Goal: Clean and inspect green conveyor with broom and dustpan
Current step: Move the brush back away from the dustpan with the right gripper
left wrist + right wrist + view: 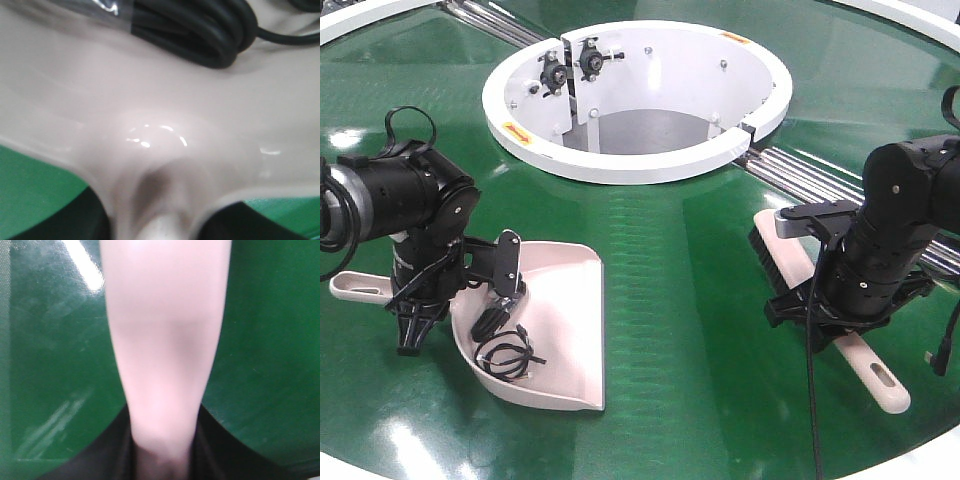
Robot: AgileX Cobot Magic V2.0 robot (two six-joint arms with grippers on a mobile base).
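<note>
Black left claw (pixel 415 325) low around dustpan (pixel 565 330) handle, right claw (pixel 840 325) around broom (pixel 872 370).

An industrial workshop: curved green conveyor (pixel 670 285), chrome roller rods (pixel 805 172), white ring housing (pixel 640 166).

The green conveyor (pixel 670 300) carries the dustpan (pixel 565 320) and, well apart, the broom (pixel 790 260).

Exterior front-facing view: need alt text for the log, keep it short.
Two black robot arms reach over a glossy green conveyor: the left gripper clamps a pale pink dustpan by its handle, and the right gripper clamps a matching broom. A looped black cable lies in the dustpan, and a white ring housing sits behind.
</note>
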